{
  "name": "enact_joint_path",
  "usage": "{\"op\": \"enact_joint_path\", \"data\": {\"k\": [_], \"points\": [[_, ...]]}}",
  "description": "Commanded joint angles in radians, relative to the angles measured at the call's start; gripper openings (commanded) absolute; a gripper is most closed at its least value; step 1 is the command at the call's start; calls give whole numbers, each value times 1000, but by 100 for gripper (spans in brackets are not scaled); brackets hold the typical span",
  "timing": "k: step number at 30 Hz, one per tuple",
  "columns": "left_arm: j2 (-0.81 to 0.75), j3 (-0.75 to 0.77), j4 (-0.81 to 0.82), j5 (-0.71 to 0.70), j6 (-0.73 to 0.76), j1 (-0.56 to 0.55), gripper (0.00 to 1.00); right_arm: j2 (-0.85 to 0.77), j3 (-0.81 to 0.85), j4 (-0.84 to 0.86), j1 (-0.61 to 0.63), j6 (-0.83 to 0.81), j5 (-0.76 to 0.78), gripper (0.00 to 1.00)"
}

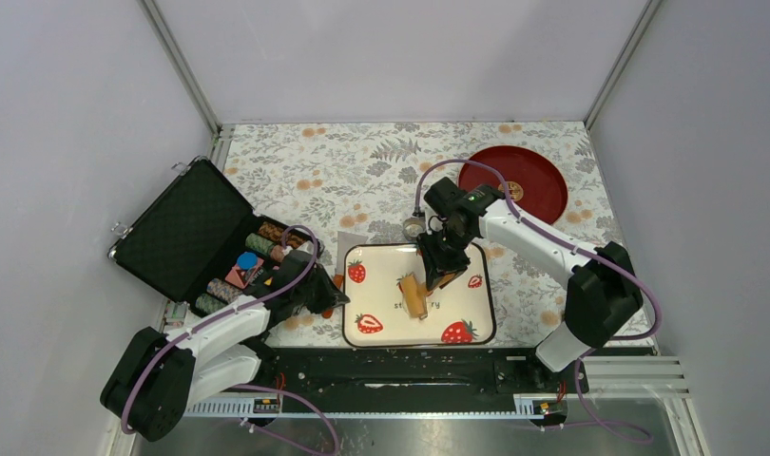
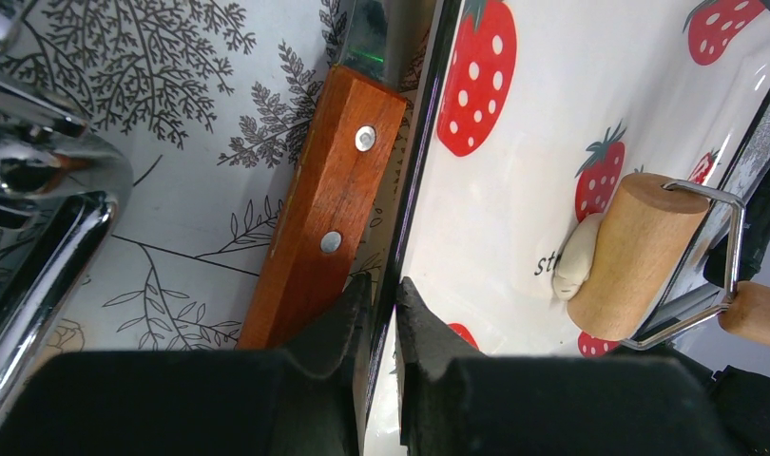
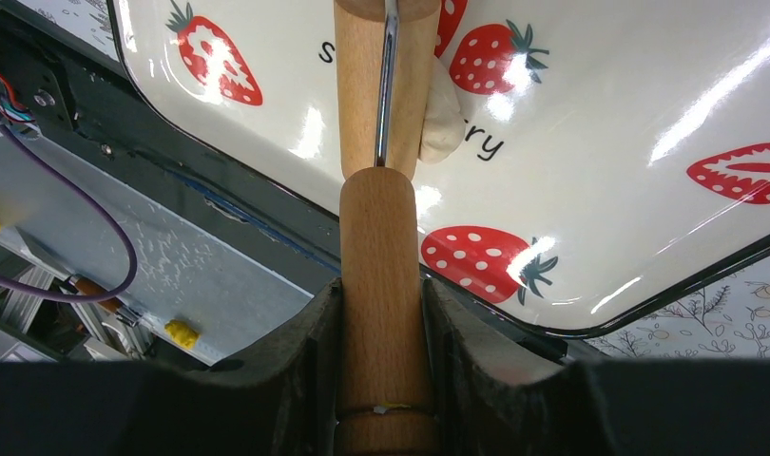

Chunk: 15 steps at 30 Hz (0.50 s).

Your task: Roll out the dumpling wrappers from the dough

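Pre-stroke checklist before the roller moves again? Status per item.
1. Right gripper clamped on the roller handle: ok.
2. Left gripper pinching the rim of the strawberry tray: ok.
3. Dough on the tray, touching the drum: ok.
4. Dough flattened: not ok, it is a lump.
5. Knife off the tray, on the tablecloth beside the rim: ok.
6. Drum pressing on the tray surface: cannot tell.
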Motion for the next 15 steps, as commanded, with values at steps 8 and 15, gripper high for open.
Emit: {"op": "enact_joint_path", "data": {"k": [8, 15], "points": [[-5, -17, 16, -86, -9, 17, 0, 206, -154, -73, 58, -58, 229, 0], [-5, -19, 15, -87, -9, 17, 0, 203, -145, -64, 58, -55, 222, 0]]}}
